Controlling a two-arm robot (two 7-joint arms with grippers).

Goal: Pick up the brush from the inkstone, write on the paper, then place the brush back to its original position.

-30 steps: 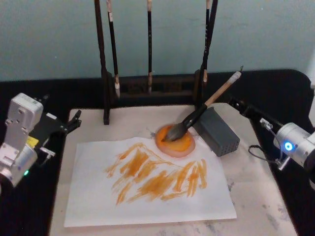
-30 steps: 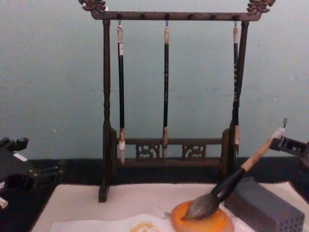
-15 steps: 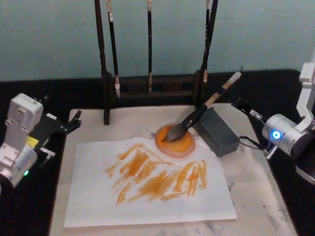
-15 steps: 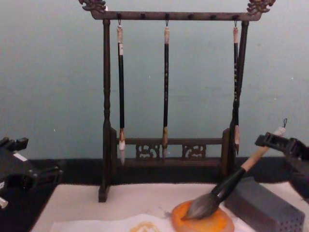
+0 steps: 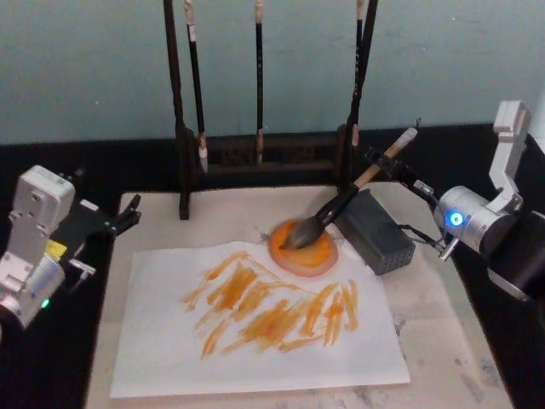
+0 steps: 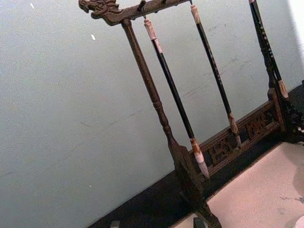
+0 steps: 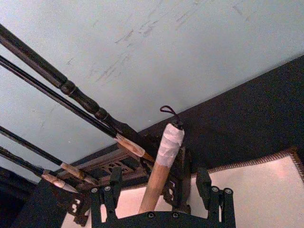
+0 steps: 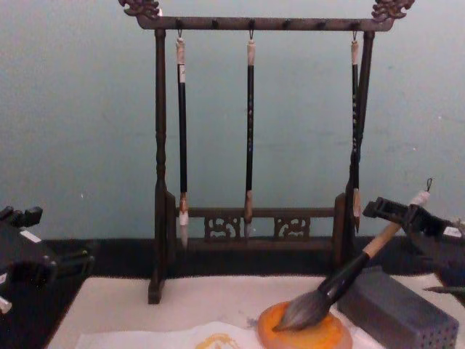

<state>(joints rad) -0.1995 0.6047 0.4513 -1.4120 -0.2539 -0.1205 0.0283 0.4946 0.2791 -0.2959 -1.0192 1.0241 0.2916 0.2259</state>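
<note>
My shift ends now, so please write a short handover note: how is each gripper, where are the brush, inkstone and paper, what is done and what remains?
Right gripper: open, one finger on each side of the brush handle near its white-wrapped end, not closed on it.
Left gripper: parked at the table's left edge.
Brush: bristles on the inkstone, handle slanting up over the grey block.
Paper: lies flat in front of the inkstone and carries orange strokes.
Done: gripper lined up for the grasp.
Left: close, lift, write, return the brush to the inkstone.
</note>
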